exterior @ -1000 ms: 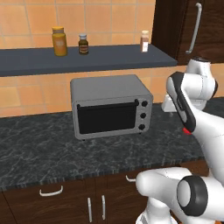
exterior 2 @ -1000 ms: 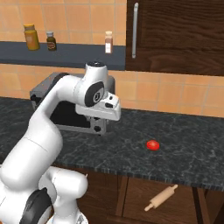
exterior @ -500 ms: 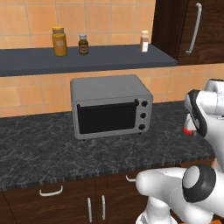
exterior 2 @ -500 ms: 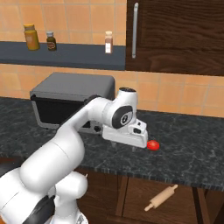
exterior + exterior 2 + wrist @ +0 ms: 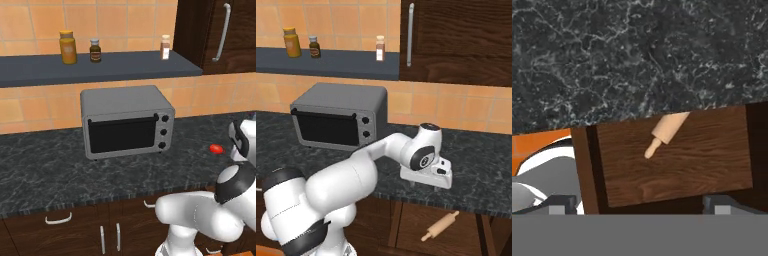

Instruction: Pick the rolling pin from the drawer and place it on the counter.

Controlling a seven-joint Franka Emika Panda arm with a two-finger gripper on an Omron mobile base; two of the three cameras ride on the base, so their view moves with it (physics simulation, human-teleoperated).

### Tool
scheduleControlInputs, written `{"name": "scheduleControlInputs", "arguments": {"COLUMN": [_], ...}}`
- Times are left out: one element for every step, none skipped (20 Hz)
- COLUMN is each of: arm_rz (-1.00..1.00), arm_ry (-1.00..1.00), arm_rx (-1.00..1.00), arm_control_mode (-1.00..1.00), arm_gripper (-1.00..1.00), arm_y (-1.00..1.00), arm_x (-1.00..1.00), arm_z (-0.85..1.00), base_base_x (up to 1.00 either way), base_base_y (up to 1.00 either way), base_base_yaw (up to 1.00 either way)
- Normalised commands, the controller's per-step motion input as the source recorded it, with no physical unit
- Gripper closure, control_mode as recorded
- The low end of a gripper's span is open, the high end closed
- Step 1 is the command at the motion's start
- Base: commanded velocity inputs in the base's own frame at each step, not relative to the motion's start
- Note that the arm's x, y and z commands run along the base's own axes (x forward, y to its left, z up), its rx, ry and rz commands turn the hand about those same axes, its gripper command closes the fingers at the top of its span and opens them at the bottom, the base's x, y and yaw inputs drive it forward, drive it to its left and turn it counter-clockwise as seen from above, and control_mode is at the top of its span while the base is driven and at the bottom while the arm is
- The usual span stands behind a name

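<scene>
The rolling pin (image 5: 441, 226) is a slim pale tan rod lying slantwise in the open wooden drawer (image 5: 411, 227) below the counter (image 5: 481, 165). In the hand view, one knobbed end and part of the barrel of the rolling pin (image 5: 666, 131) show on the drawer floor (image 5: 682, 165). The rest is hidden under the front edge of the counter (image 5: 637, 60). My gripper (image 5: 428, 184) hangs over that front edge, pointing down, above and a little left of the pin. It is open; its fingertips (image 5: 562, 202) stand wide apart with nothing between them.
A grey toaster oven (image 5: 127, 122) stands on the counter (image 5: 50, 170) to the left. A small red tomato-like thing (image 5: 216, 148) lies on the worktop beside my arm. A slate-grey shelf (image 5: 100, 67) carries bottles. A tall dark cabinet (image 5: 456, 40) rises at the right.
The arm has swung right and down, from in front of the oven to the counter's front edge above the drawer. The jaws stayed open.
</scene>
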Motion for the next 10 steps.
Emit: {"name": "scheduleControlInputs", "arguments": {"arm_rz": [0.00,0.00,0.00,0.00,0.00,0.00,-0.01,-0.01,-0.01,0.00], "arm_ry": [-0.01,-0.07,-0.08,-0.02,-0.03,-0.02,0.00,0.00,0.00,0.00], "arm_rx": [0.00,0.00,0.00,0.00,0.00,0.00,0.00,0.00,0.00,0.00], "arm_control_mode": [-1.00,-1.00,-1.00,-1.00,-1.00,-1.00,-1.00,-1.00,-1.00,-1.00], "arm_gripper": [-1.00,-1.00,-1.00,-1.00,-1.00,-1.00,-1.00,-1.00,-1.00,-1.00], "arm_y": [-0.46,-0.46,-0.35,-0.31,-0.30,-0.36,-0.25,-0.20,-0.20,-0.21], "arm_x": [-0.15,-0.39,-0.46,-0.41,-0.47,-0.55,-0.52,-0.45,-0.44,-0.44], "arm_z": [-0.56,-0.76,-0.80,-0.68,-0.64,-0.51,-0.36,-0.24,-0.24,-0.28], "base_base_x": [0.00,0.00,0.00,0.00,0.00,0.00,0.00,0.00,0.00,0.00], "base_base_y": [0.00,0.00,0.00,0.00,0.00,0.00,0.00,0.00,0.00,0.00], "base_base_yaw": [0.00,0.00,0.00,0.00,0.00,0.00,0.00,0.00,0.00,0.00]}}
